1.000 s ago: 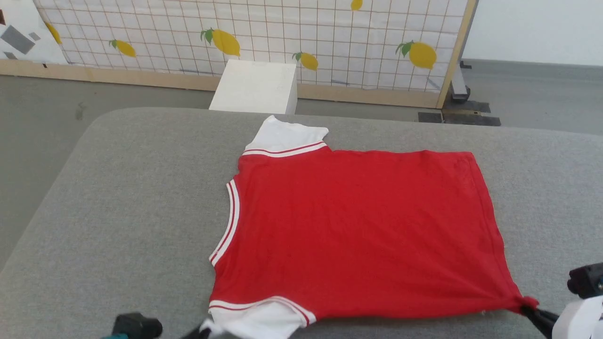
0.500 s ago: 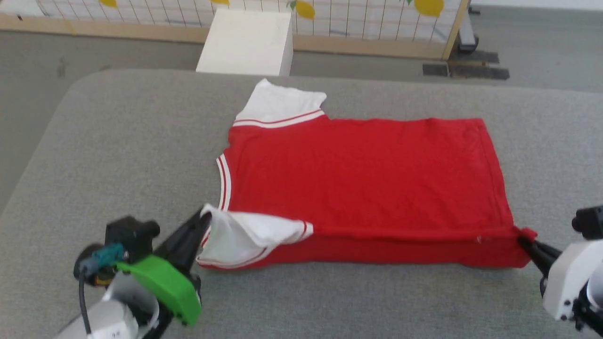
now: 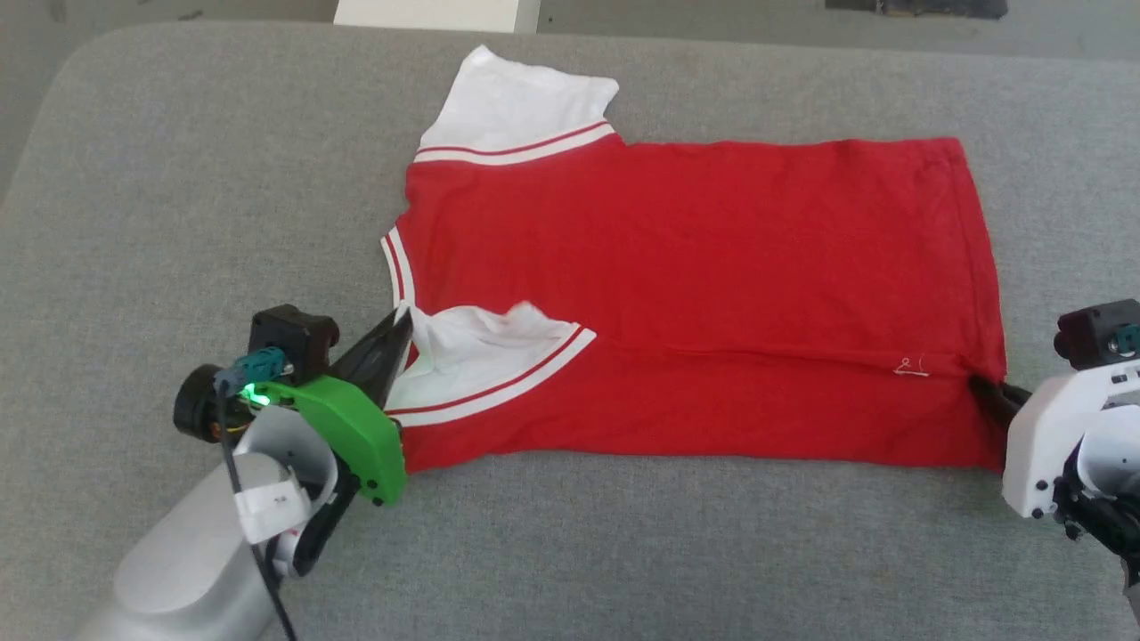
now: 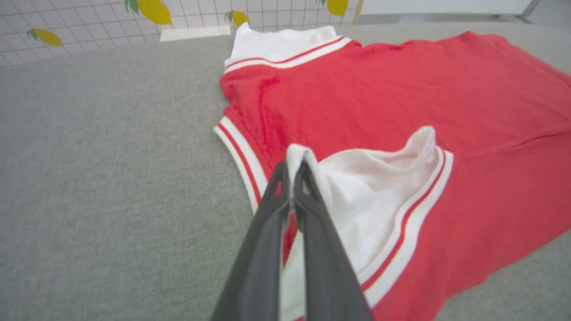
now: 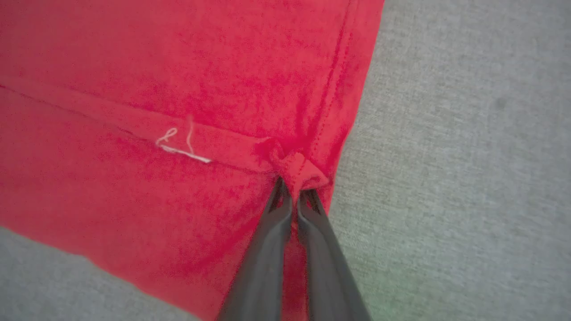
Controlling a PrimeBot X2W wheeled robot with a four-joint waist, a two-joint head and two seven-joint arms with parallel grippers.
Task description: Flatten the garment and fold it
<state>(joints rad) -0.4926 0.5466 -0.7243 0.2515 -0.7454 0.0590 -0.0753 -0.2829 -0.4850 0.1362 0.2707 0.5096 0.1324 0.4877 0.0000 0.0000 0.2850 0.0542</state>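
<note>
At the left, the left gripper (image 3: 401, 325) is seen with its fingers pressed together on the edge of the near white sleeve (image 3: 472, 356). A second ago that sleeve was already held up at the near side of the garment. It has since been carried away from the robot, and is now laid, somewhat bunched, on top of the red body. The head camera has also been tipped downward, so the whole picture has shifted.

The garment (image 3: 695, 267) is spread across the middle of the desk, collar to the left and hem to the right. Its near strip is doubled over, with a straight crease running along its length. The far sleeve (image 3: 517, 107) is left sticking out flat.

At the right, beside the small white hem logo (image 3: 910, 367), the right gripper (image 3: 980, 389) is clamped on the folded hem corner.

The first lengthwise fold is judged nearly laid. Release and smoothing of the sleeve would be expected next.
</note>
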